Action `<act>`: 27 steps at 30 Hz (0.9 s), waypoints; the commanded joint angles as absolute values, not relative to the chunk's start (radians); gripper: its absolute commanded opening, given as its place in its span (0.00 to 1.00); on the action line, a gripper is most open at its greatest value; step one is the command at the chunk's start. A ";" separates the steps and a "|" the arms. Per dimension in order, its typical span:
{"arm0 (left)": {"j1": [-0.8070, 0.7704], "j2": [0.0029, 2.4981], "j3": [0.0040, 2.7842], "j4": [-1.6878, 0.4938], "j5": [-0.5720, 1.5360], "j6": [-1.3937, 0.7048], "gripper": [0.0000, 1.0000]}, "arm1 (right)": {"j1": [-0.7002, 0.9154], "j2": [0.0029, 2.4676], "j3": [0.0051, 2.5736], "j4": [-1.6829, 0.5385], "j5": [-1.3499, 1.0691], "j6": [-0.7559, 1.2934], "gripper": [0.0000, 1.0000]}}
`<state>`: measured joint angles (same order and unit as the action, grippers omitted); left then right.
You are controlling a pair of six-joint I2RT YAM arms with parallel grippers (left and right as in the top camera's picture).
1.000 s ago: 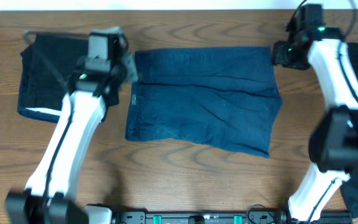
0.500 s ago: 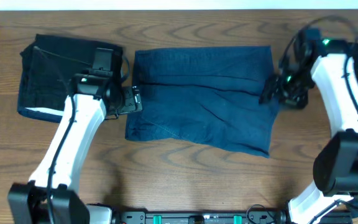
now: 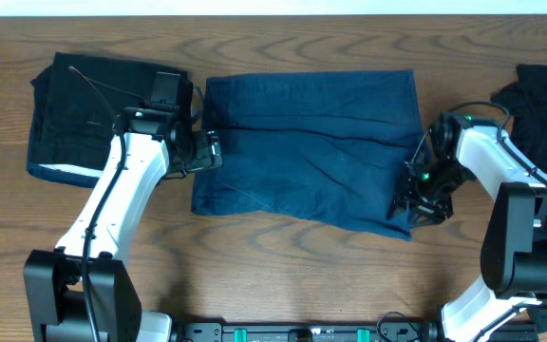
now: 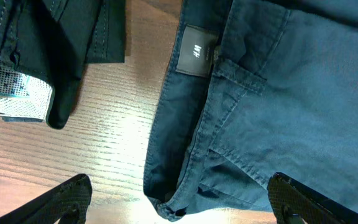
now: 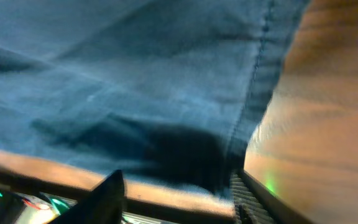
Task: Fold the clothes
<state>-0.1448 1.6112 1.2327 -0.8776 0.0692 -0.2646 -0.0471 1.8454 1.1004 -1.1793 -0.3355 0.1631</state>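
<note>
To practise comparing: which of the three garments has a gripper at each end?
The blue garment in the middle: left gripper and right gripper flank it. Folded black garment and black cloth lie further out.

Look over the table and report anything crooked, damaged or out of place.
Nothing is torn or spilled. The navy garment lies slightly askew: its near edge slants closer to the robot toward the right, and diagonal creases cross its middle. The black folded piece at the left looks tidy.

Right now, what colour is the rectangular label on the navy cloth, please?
Dark grey label, clearest from left wrist.
</note>
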 commanded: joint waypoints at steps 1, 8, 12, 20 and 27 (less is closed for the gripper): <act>-0.141 1.614 1.230 -0.869 0.070 -0.258 0.92 | -0.073 1.838 1.063 -1.142 -0.414 0.124 0.33; -0.141 1.615 1.219 -0.851 0.070 -0.259 0.92 | -0.078 1.838 1.059 -1.118 -0.363 0.126 0.27; -0.141 1.615 1.178 -0.811 0.070 -0.259 0.92 | -0.078 1.838 1.036 -1.065 -0.363 0.127 0.14; -0.141 1.615 1.060 -0.653 0.081 -0.259 0.82 | -0.078 1.838 0.987 -0.984 -0.362 0.137 0.07; -0.141 1.615 1.037 -0.647 0.196 -0.259 0.76 | -0.078 1.838 0.977 -0.976 -0.362 0.137 0.08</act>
<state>-0.1448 1.6112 1.0386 -0.6487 0.1440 -0.2619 -0.0727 1.8450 0.9890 -0.9821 -0.3637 0.1402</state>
